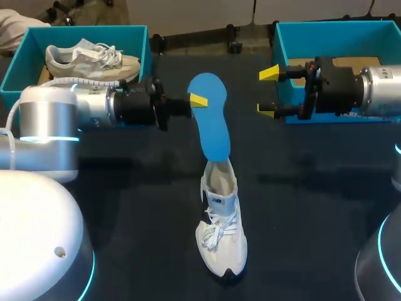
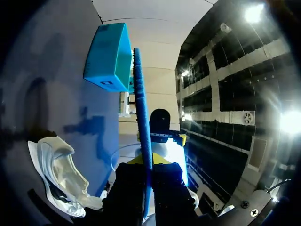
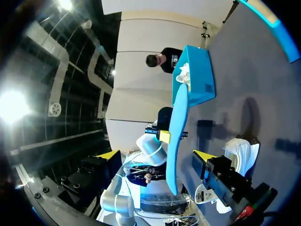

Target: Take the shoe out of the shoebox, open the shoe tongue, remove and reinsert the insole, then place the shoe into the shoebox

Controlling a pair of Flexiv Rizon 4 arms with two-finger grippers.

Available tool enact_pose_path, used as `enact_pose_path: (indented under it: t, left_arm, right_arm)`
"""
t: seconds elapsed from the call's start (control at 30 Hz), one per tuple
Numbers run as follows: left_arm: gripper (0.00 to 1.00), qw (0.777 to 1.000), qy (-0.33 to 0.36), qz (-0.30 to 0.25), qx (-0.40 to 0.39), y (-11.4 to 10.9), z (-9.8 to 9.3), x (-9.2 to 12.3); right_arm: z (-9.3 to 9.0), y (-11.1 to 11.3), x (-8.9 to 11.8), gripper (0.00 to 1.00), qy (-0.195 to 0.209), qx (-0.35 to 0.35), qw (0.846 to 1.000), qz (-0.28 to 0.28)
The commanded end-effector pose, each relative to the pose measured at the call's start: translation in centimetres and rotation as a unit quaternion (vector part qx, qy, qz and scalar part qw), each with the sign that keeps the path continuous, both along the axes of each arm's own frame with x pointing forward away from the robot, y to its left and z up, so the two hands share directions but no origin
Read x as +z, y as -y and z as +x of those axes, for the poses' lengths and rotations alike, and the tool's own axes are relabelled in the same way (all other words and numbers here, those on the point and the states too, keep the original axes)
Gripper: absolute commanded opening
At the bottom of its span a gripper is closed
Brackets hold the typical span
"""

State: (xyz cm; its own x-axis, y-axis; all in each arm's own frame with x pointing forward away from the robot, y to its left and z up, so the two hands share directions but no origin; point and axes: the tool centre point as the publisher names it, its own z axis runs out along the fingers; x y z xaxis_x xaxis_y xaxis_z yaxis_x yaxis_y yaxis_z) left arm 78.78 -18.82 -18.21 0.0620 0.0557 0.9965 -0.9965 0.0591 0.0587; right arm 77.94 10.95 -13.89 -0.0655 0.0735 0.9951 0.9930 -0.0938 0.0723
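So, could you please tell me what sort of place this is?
Likely a robotics lab bench for shoe-handling trials: my left gripper shut on a flat blue insole over a white lace-up sneaker on a dark table, with an open teal shoebox holding a grey sneaker.

Silver arms (image 1: pixel 47 116), black wrists (image 1: pixel 135 106), yellow-tipped tools (image 1: pixel 268 92)

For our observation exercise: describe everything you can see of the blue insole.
The insole is plain blue, thin and flat, and looks like foam. Its rounded, wider end points away from me, and its narrower end points toward the opening of the white shoe. It is held nearly level above the table, pinched near its wider end by the left gripper. Nothing else touches it.
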Motion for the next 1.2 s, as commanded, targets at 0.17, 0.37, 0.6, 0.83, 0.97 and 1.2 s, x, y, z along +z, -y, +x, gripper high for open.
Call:
enact_pose_path:
  t: [0.17,0.37,0.6,0.83,0.97,1.2]
  left_arm:
    - [0.00,1.000,0.009,-0.001,0.005,1.0,-0.1,-0.3]
    - [0.00,1.000,0.009,-0.002,0.003,1.3,0.1,-0.7]
    - [0.00,1.000,-0.002,0.016,0.008,1.6,0.7,-1.6]
    - [0.00,1.000,-0.002,0.016,0.008,1.6,0.7,-1.6]
    - [0.00,1.000,-0.002,0.016,0.008,1.6,0.7,-1.6]
    - [0.00,1.000,-0.002,0.016,0.008,1.6,0.7,-1.6]
  right_arm:
    - [0.0,-0.2,-0.1,1.00,0.000,0.000,1.000,0.000]
    - [0.0,0.2,-0.2,1.00,-0.013,-0.005,0.999,-0.042]
    - [0.0,0.6,1.4,1.00,-0.015,-0.003,0.992,-0.126]
    - [0.5,0.1,3.7,1.00,-0.052,0.003,0.965,-0.257]
    - [0.8,-0.3,4.8,1.00,-0.074,-0.008,0.941,-0.329]
    - [1.3,-0.3,6.9,1.00,-0.069,-0.014,0.897,-0.437]
